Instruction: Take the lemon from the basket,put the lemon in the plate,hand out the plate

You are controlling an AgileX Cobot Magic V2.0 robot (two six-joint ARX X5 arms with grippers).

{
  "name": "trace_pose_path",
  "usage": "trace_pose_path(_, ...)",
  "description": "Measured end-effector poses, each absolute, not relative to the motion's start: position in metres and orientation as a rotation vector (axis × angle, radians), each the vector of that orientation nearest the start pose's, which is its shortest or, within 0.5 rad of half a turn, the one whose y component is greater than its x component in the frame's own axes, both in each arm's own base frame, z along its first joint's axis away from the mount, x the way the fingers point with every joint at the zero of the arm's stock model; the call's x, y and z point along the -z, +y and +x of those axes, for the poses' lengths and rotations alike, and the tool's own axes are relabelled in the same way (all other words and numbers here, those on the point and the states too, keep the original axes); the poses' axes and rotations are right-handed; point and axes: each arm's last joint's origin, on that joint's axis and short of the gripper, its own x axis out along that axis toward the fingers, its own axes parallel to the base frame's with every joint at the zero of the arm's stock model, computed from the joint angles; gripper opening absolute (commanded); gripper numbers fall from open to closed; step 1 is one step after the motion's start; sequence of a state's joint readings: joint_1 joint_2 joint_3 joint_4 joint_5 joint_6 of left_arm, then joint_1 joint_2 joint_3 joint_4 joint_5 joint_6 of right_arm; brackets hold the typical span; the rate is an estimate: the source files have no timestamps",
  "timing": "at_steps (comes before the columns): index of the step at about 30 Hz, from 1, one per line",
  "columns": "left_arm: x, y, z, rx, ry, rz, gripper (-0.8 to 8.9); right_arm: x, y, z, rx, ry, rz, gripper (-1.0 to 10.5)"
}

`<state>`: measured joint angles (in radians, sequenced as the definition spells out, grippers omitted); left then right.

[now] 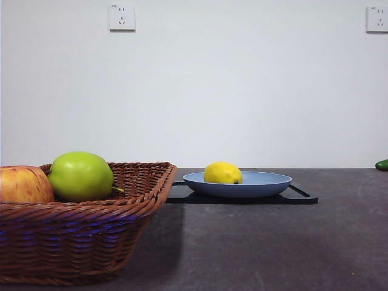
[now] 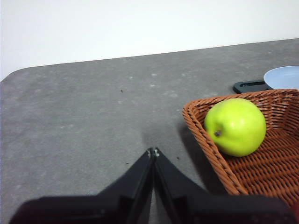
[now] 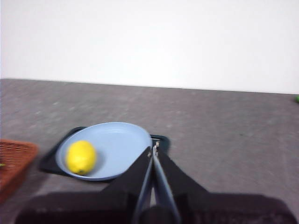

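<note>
The grey table (image 1: 273, 242) took up the lower part of the front view, w/ a white wall (image 1: 242, 85) behind it carrying two sockets, one (image 1: 122, 17) at upper left and one (image 1: 377, 19) at the upper right edge. The basket (image 1: 91, 236) sat nearest the camera at left, holding a green apple (image 1: 80, 176) and, touching it at the frame's left edge, a red-yellow apple (image 1: 23, 185). Behind and to the right of the basket lay a black tray (image 1: 303, 197), and the plate (image 1: 260, 183) rested on it. The lemon (image 1: 222, 173) lay in the plate, on the side toward the basket, so it was out of the basket already. A small green thing (image 1: 382, 164) showed at the far right edge, too cropped to identify. Neither arm appeared in the front view. Left gripper (image 2: 153, 151) hung over bare table just beside the basket's corner, jaws pressed together tip to tip, gripping nothing. Right gripper (image 3: 154, 147) hung high and well short of the plate, jaws likewise pressed together and empty; that view was a bit blurred.
</note>
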<state>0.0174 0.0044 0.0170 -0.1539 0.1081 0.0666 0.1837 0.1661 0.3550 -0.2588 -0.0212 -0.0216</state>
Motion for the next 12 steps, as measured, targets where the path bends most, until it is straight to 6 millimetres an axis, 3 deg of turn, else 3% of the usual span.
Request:
trace_pose_path(5,-0.154,-0.001,0.096,0.095,0.138,0.058,0.08,-0.204,0.008,0.088,-0.131,0.000,-0.014,0.0)
trace_pose_path(12,-0.154,-0.001,0.096,0.095,0.138,0.058,0.08,-0.161,0.008,0.096,-0.119,0.100,-0.004,0.0)
